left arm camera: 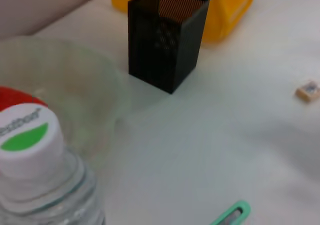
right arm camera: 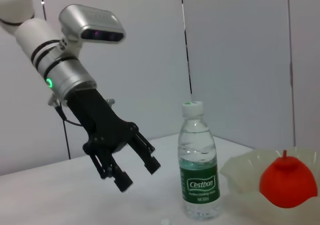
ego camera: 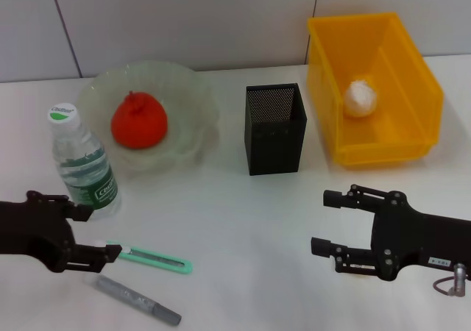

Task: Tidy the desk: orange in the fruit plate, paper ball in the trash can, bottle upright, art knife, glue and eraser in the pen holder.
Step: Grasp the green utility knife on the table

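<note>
Done: orange [ego camera: 139,122] in fruit plate [ego camera: 193,88] upper left, paper ball [ego camera: 360,98] in trash can [ego camera: 412,66] upper right, bottle [ego camera: 83,163] upright; left out: art knife [ego camera: 156,257], glue [ego camera: 138,300], eraser [left arm camera: 308,91]; left gripper [ego camera: 94,234] and right gripper [ego camera: 321,222] both spread apart, empty.

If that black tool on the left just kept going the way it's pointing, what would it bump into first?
Probably the art knife: the open left tool points right along the table, its lower finger near the knife's end. Depth is unclear.

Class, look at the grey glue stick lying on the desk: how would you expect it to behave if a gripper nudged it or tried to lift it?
The glue looks round and slender, so a sideways nudge would probably roll it. It appears rigid, likely lifting without bending. Lying flat on the desk, it offers little height, so fingers may slip off.
</note>
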You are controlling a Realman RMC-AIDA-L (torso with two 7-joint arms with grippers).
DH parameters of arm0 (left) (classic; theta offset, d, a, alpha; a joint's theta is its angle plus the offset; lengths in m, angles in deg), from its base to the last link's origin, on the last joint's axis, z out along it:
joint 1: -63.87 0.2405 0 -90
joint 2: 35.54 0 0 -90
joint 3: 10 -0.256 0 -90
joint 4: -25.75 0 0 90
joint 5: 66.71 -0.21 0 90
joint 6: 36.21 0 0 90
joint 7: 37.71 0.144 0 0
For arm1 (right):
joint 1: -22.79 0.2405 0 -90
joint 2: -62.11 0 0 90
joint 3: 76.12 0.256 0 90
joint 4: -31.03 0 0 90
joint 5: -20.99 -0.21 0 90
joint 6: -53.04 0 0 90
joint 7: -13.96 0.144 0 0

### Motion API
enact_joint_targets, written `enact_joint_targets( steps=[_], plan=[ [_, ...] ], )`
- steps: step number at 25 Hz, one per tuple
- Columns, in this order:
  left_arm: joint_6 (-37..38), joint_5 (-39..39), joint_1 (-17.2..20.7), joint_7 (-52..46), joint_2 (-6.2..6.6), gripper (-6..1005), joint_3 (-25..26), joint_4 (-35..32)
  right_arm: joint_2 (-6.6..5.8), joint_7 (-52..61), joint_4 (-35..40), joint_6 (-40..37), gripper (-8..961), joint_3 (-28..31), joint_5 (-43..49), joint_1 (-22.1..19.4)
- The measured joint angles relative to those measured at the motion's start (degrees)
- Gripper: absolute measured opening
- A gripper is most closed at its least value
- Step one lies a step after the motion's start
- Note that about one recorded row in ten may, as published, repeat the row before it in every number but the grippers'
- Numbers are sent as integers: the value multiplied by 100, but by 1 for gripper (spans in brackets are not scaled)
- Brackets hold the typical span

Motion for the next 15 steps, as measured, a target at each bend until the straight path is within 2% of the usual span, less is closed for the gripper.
enact_joint_targets(
  steps=[8, 15],
  plan=[
    [43, -638, -410, -442, -6, 802, -547, -192, -4, 0, 49, -4, 762, -1, -12, 7],
    [54, -1615, -793, -551, -7, 802, -1389, -259, -18, 0, 116, -7, 762, -1, -18, 11]
  ],
)
